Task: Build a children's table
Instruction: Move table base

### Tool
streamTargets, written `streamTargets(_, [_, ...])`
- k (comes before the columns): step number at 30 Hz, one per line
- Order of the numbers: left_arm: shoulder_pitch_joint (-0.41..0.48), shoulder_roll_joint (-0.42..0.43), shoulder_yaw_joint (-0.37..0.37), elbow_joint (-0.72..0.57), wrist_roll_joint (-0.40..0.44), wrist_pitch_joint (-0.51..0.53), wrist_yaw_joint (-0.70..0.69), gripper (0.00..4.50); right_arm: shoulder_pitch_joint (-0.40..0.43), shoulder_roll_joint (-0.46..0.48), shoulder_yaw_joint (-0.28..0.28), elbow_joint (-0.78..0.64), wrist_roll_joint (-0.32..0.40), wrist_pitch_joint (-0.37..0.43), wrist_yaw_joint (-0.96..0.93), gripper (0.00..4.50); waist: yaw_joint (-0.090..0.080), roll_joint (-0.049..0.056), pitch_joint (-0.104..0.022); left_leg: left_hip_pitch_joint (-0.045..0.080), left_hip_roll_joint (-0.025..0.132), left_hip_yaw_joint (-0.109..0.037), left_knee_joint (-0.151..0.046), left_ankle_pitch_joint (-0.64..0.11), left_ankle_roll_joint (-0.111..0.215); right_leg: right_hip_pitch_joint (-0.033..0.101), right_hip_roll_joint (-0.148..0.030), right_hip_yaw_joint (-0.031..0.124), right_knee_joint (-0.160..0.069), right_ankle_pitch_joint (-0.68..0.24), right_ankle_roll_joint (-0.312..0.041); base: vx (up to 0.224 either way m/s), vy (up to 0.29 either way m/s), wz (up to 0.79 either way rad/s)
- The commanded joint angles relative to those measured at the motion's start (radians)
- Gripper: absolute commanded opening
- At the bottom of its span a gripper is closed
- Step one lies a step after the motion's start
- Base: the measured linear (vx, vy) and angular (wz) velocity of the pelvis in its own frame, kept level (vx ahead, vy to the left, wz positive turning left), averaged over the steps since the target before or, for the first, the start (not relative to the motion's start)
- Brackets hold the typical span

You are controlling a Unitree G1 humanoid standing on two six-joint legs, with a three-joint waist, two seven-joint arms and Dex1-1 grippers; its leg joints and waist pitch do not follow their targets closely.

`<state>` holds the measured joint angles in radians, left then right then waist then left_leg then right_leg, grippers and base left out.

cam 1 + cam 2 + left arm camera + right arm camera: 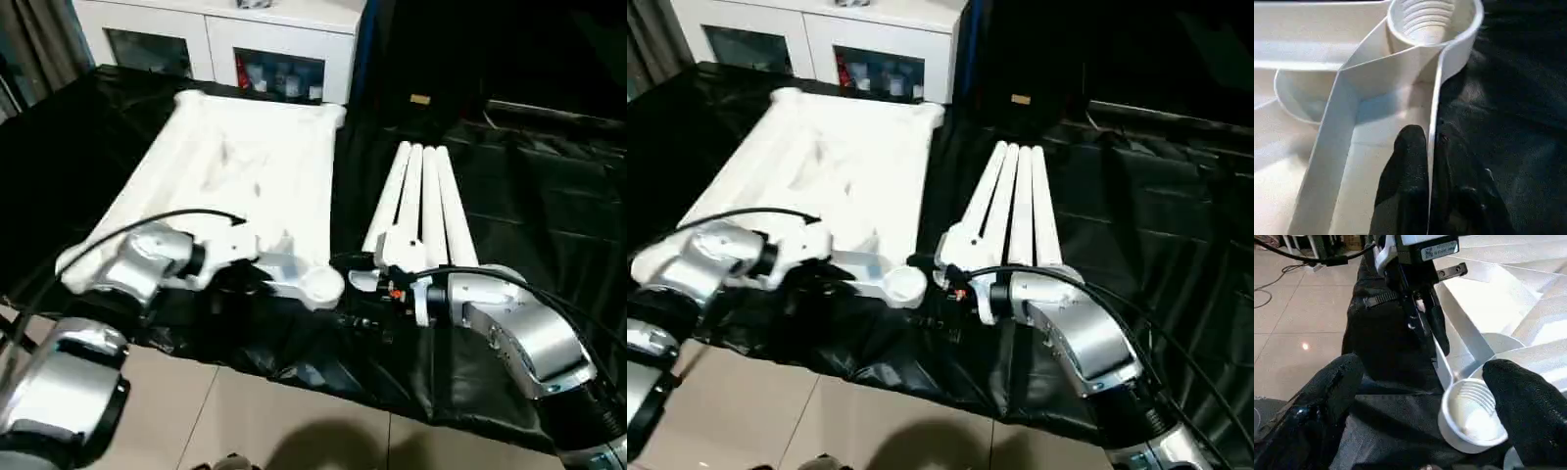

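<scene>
The white tabletop (235,166) lies underside up on a black sheet, its ribs showing. My left gripper (1429,134) is shut on the thin rim wall just left of the near corner socket (320,286), one finger on each side of the wall. The socket (1432,19) is a threaded cup. My right gripper (1424,366) is open, its two black fingers spread wide on either side of the same socket (1469,418), touching nothing. The left gripper (1425,328) shows beyond it, pinching the rim. The white tapered legs (421,206) lie side by side to the right of the tabletop.
A white cabinet with glass doors (216,39) stands behind the tabletop. The black sheet (529,186) covers the work surface and drapes over its near edge onto the tiled floor (245,411). A black cable (147,223) arcs over my left forearm.
</scene>
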<state>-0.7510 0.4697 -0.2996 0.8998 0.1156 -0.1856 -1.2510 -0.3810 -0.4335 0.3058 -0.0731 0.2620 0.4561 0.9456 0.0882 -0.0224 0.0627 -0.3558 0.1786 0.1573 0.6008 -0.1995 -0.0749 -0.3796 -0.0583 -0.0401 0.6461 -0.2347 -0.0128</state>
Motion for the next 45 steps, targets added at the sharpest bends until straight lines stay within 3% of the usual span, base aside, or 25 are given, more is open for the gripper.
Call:
streamTargets(1, [0.04,0.024,0.013,-0.019,0.013,0.044,0.04,0.04,-0.006,0.001,-0.004,0.002,-0.012,-0.008,-0.004,4.5,0.007,0.012,-0.069,0.002,0.053,-0.014,-0.074,-0.118,0.001,0.058,-0.092,0.05,-0.064,0.101,-0.27,0.0,0.0,0.0])
streamTargets(5, [0.089,0.053,0.031,-0.068,0.005,0.063,0.052,0.01,-0.006,0.007,-0.002,0.007,-0.013,-0.012,-0.008,4.5,0.002,0.016,-0.067,0.005,0.052,-0.013,-0.075,-0.133,0.002,0.054,-0.09,0.051,-0.07,0.06,-0.264,0.0,0.0,0.0])
streamTargets(6, [0.091,0.055,0.032,-0.071,0.004,0.064,0.052,0.01,-0.006,0.008,-0.002,0.007,-0.013,-0.012,-0.009,4.5,0.001,0.01,-0.066,0.005,0.052,-0.013,-0.076,-0.138,0.003,0.054,-0.09,0.051,-0.071,0.04,-0.26,0.0,0.0,0.0])
streamTargets(8, [0.121,0.064,0.047,-0.095,-0.026,0.02,0.031,0.01,-0.011,0.013,0.002,0.016,-0.012,-0.016,-0.01,4.5,0.002,0.008,-0.064,0.007,0.052,-0.012,-0.078,-0.15,0.0,0.05,-0.09,0.052,-0.076,-0.012,-0.25,0.0,0.0,0.0])
streamTargets(9, [0.121,0.064,0.047,-0.095,-0.026,0.02,0.031,0.01,-0.011,0.013,0.002,0.016,-0.012,-0.016,-0.01,4.5,0.002,0.01,-0.063,0.007,0.052,-0.012,-0.078,-0.152,-0.002,0.049,-0.091,0.052,-0.077,-0.017,-0.249,0.0,0.0,0.0])
streamTargets(11, [0.135,0.062,0.063,-0.105,-0.046,-0.039,0.037,0.01,-0.017,0.017,0.003,0.023,-0.013,-0.018,-0.01,4.5,0.002,0.003,-0.064,0.006,0.053,-0.011,-0.078,-0.139,0.003,0.048,-0.089,0.052,-0.075,-0.001,-0.248,0.0,0.0,0.0])
streamTargets(13, [0.141,0.066,0.066,-0.108,-0.041,-0.07,0.056,0.01,-0.021,0.02,0.003,0.027,-0.013,-0.02,-0.009,4.5,0.004,0.006,-0.066,0.007,0.053,-0.011,-0.077,-0.131,0.006,0.048,-0.089,0.052,-0.072,0.015,-0.247,0.0,0.0,0.0])
streamTargets(15, [0.142,0.07,0.077,-0.11,-0.047,-0.071,0.064,0.47,-0.025,0.022,0.002,0.032,-0.014,-0.022,-0.009,4.5,0.005,0.003,-0.067,0.006,0.053,-0.01,-0.075,-0.106,0.015,0.048,-0.089,0.052,-0.068,0.057,-0.245,0.0,0.0,0.0])
streamTargets(23, [0.154,0.105,0.126,-0.151,-0.101,-0.095,0.039,0.98,-0.038,0.043,-0.02,0.045,-0.002,-0.019,-0.029,4.5,0.008,0.005,-0.066,0.008,0.055,-0.008,-0.077,-0.116,0.007,0.042,-0.09,0.051,-0.067,0.039,-0.242,0.0,0.0,0.0])
streamTargets(26, [0.184,0.137,0.157,-0.232,-0.14,-0.055,0.023,1.26,-0.052,0.078,-0.051,0.052,0.012,0.012,-0.081,4.5,0.007,0.005,-0.065,0.007,0.057,-0.008,-0.08,-0.121,0.002,0.04,-0.09,0.05,-0.065,0.041,-0.247,0.0,0.0,0.0])
streamTargets(27, [0.191,0.144,0.165,-0.253,-0.15,-0.041,0.02,1.33,-0.058,0.087,-0.058,0.056,0.006,0.019,-0.105,4.5,0.008,-0.001,-0.065,0.008,0.055,-0.007,-0.08,-0.118,-0.003,0.042,-0.091,0.05,-0.063,0.029,-0.245,0.0,0.0,0.0])
streamTargets(28, [0.211,0.159,0.18,-0.301,-0.165,-0.012,0.022,1.37,-0.087,0.129,-0.097,0.089,0.022,0.093,-0.179,4.5,0.008,-0.002,-0.065,0.01,0.054,-0.006,-0.081,-0.112,-0.003,0.04,-0.088,0.049,-0.065,0.024,-0.244,0.0,0.0,0.0])
streamTargets(29, [0.246,0.179,0.204,-0.385,-0.189,0.05,0.028,1.53,-0.143,0.203,-0.165,0.165,0.038,0.189,-0.312,4.5,0.0,0.002,-0.062,0.009,0.053,-0.007,-0.084,-0.118,-0.023,0.035,-0.09,0.049,-0.064,-0.017,-0.251,0.0,0.0,0.0])
streamTargets(31, [0.264,0.181,0.217,-0.432,-0.197,0.08,0.048,1.71,-0.173,0.238,-0.193,0.214,0.041,0.211,-0.371,4.5,0.001,-0.002,-0.062,0.016,0.054,-0.003,-0.083,-0.134,-0.042,0.031,-0.089,0.05,-0.066,-0.052,-0.245,0.0,0.0,0.0])
streamTargets(33, [0.271,0.18,0.223,-0.45,-0.201,0.092,0.057,1.86,-0.185,0.251,-0.202,0.234,0.04,0.214,-0.392,4.5,0.004,0.004,-0.062,0.017,0.052,0.003,-0.083,-0.129,-0.049,0.029,-0.085,0.049,-0.068,-0.04,-0.233,0.0,0.0,0.0])
streamTargets(35, [0.303,0.171,0.244,-0.549,-0.216,0.176,0.104,1.97,-0.251,0.305,-0.239,0.382,0.008,0.164,-0.524,4.5,0.005,-0.005,-0.067,0.014,0.054,0.005,-0.082,-0.09,-0.049,0.034,-0.085,0.049,-0.057,0.044,-0.229,0.0,0.0,0.0])
streamTargets(36, [0.316,0.165,0.251,-0.596,-0.224,0.213,0.124,2.07,-0.287,0.326,-0.257,0.461,-0.007,0.135,-0.59,4.5,0.002,-0.007,-0.067,0.014,0.051,0.005,-0.084,-0.079,-0.059,0.032,-0.084,0.045,-0.06,0.04,-0.235,0.0,0.0,0.0])
streamTargets(39, [0.334,0.156,0.251,-0.665,-0.238,0.262,0.142,2.36,-0.337,0.349,-0.282,0.571,-0.023,0.097,-0.678,4.5,0.004,-0.006,-0.07,0.009,0.048,0.009,-0.078,-0.044,-0.06,0.036,-0.082,0.047,-0.052,0.101,-0.241,0.0,0.0,0.0])
streamTargets(41, [0.351,0.15,0.239,-0.72,-0.244,0.291,0.147,2.43,-0.38,0.357,-0.288,0.663,-0.041,0.067,-0.744,4.5,0.007,-0.008,-0.074,0.008,0.044,0.01,-0.075,-0.011,-0.046,0.039,-0.075,0.045,-0.048,0.168,-0.228,0.0,0.0,0.0])
streamTargets(43, [0.351,0.15,0.239,-0.72,-0.244,0.291,0.147,2.48,-0.38,0.357,-0.288,0.663,-0.041,0.067,-0.744,4.5,0.005,-0.011,-0.074,0.003,0.042,0.01,-0.073,0.006,-0.041,0.042,-0.073,0.045,-0.046,0.191,-0.223,0.0,0.0,0.0])
streamTargets(45, [0.371,0.144,0.231,-0.793,-0.26,0.345,0.162,2.81,-0.433,0.376,-0.314,0.76,-0.069,0.051,-0.821,4.5,0.005,-0.012,-0.076,0.003,0.042,0.01,-0.072,0.016,-0.033,0.043,-0.073,0.045,-0.045,0.207,-0.219,0.0,0.0,0.0])
